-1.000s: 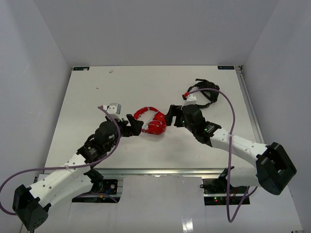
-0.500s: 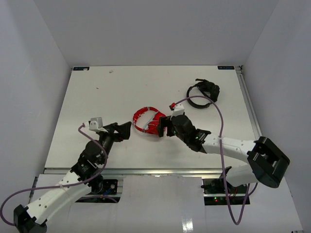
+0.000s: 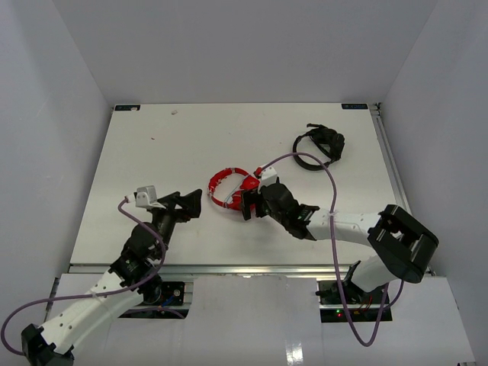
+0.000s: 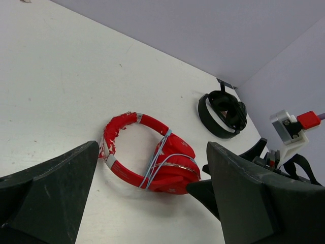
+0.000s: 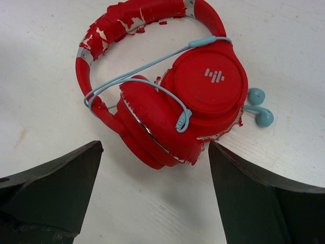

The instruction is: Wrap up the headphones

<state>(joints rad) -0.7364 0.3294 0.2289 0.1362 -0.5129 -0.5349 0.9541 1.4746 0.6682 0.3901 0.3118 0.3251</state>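
Note:
The red headphones (image 3: 231, 191) lie folded on the white table, their pale blue cable (image 5: 203, 40) looped across the earcups and headband. In the right wrist view the headphones (image 5: 167, 96) lie just beyond my open, empty right gripper (image 5: 155, 198), with two blue earbuds (image 5: 259, 111) beside the earcup. My right gripper (image 3: 246, 204) sits at the headphones' near right side. My left gripper (image 3: 192, 203) is open and empty, a short way left of them. The left wrist view shows the headphones (image 4: 152, 157) ahead of my left gripper (image 4: 152, 208).
Black headphones (image 3: 320, 145) lie at the back right and show in the left wrist view (image 4: 223, 109). The table's near edge rail (image 3: 229, 268) runs just behind both arms. The right arm's wrist camera (image 4: 292, 124) shows at the right of the left wrist view.
My left gripper has pulled back leftward, away from the headphones. My right gripper has moved left, closer to the headphones' near side. The headphones lie free.

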